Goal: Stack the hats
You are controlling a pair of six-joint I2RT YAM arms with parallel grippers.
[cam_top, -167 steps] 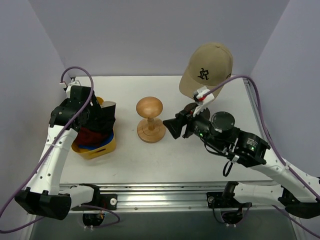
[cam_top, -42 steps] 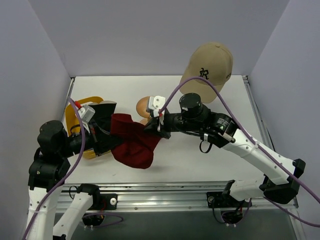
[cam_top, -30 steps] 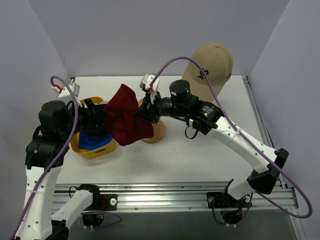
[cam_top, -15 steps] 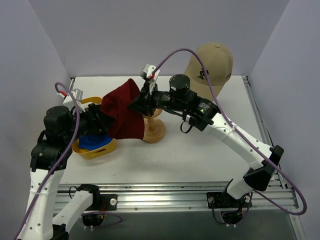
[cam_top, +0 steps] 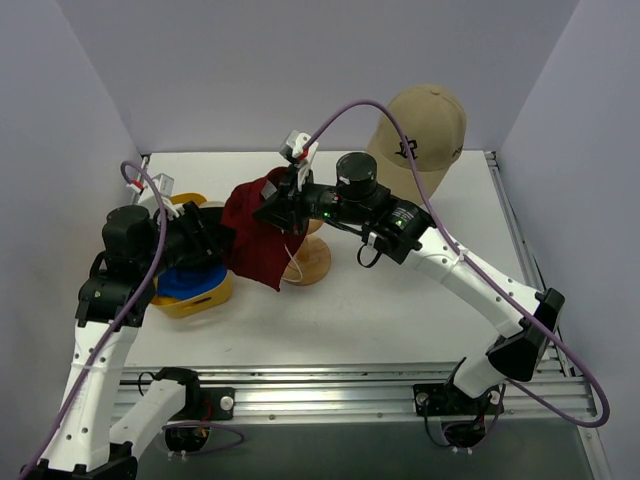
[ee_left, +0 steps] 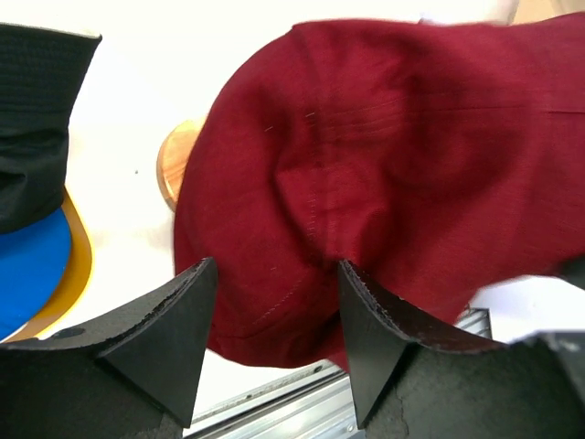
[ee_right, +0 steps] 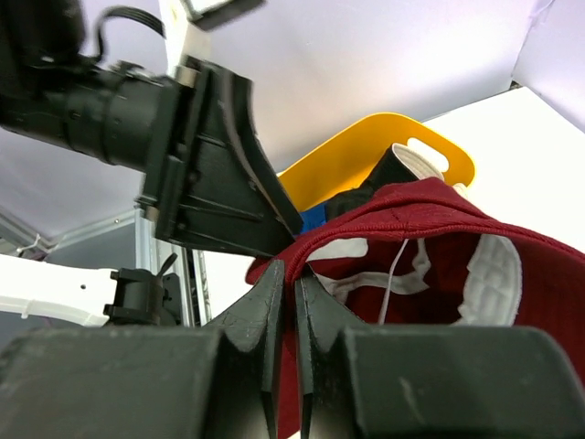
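red hat (cam_top: pixel 262 240) has shifted right, now covering the wooden stand (cam_top: pixel 314 262) top; right gripper (ee_right: pixel 285 276) jaws pinch its brim, left gripper (ee_left: pixel 276 265) jaws wide at its crown.

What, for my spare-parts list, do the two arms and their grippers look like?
The left arm and right arm have white links with black cylindrical joints, and a purple cable runs along each. The left gripper and right gripper have matte black wedge-shaped fingers.

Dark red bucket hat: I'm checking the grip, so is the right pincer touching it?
Touching. The right wrist view shows the right pincer shut on the brim edge of the dark red bucket hat.
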